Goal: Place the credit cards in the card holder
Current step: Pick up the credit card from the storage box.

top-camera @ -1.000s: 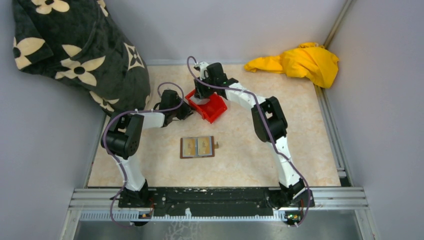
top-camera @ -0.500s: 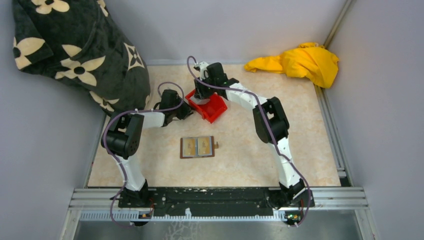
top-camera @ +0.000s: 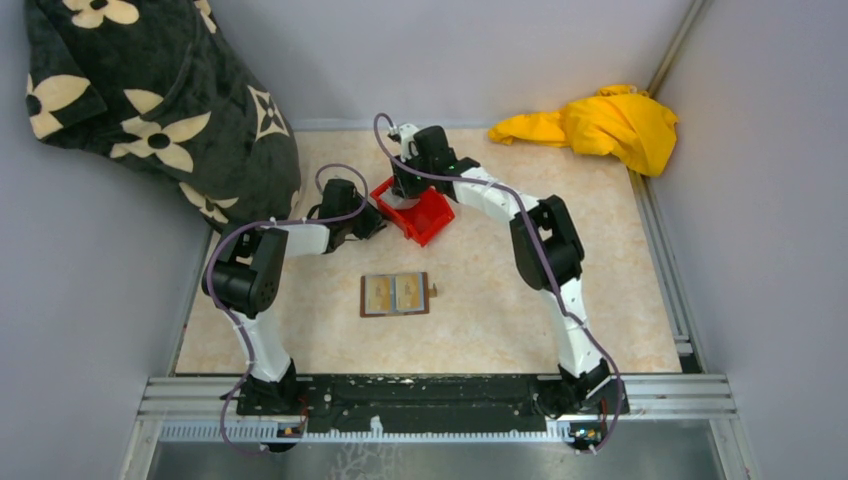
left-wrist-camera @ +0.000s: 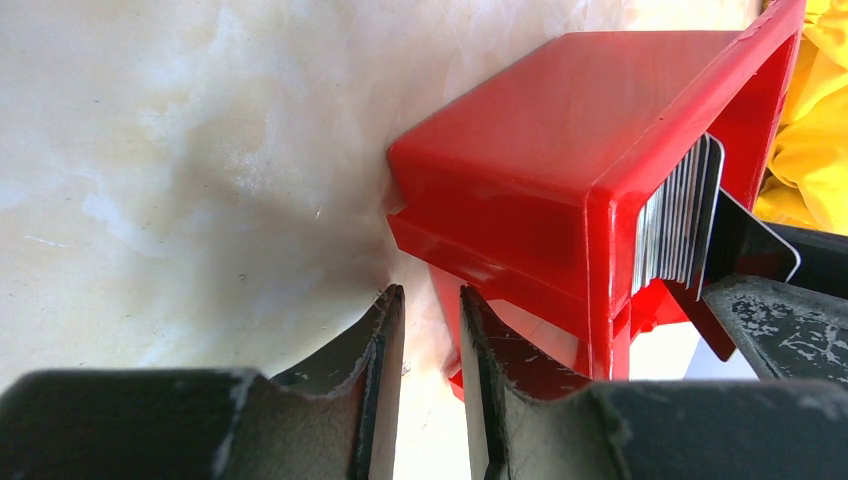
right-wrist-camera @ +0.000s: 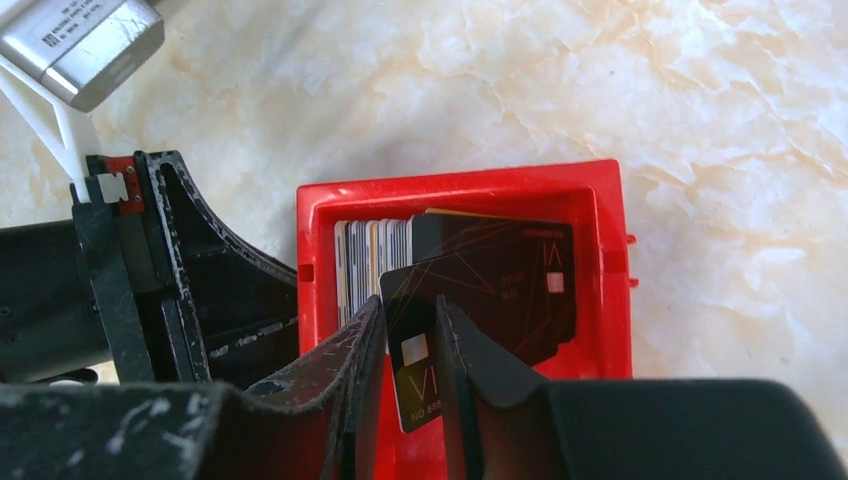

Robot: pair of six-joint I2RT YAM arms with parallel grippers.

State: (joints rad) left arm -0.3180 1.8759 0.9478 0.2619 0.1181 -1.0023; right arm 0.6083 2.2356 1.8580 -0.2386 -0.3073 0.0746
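Right gripper (right-wrist-camera: 410, 330): fingers a narrow slot apart, at the bin's mouth. A dark card (right-wrist-camera: 465, 300) slants through the slot. I cannot tell whether the pads bite it. The bin's left wall is just beside the left finger. To the right there is room up to the far wall.

Left gripper (left-wrist-camera: 430, 300): fingers slightly apart, nothing between them, tips low at the bin's outer foot. Bare table (left-wrist-camera: 150, 150) on its left.

Count:
- One bin.
- Two dark cards: the slanted one and a second dark card (right-wrist-camera: 550, 265) behind it.
- One pack of pale cards (right-wrist-camera: 368, 262) on edge against the bin's left wall, too tight to count.
- One wallet (top-camera: 395, 294), lying open and flat on the table, nearer the bases than the bin, apart from it, between the two arms.
- One yellow cloth (top-camera: 600, 125) in the far right corner.
- One flowered blanket (top-camera: 160, 110) far left, close by the left gripper's wrist.

Right arm (top-camera: 540, 240): elbow bent outward, forearm reaching left and far, wrist pointing down over the bin.

Left arm (top-camera: 250, 275): elbow low on the left, forearm level, reaching right to the bin's left corner.
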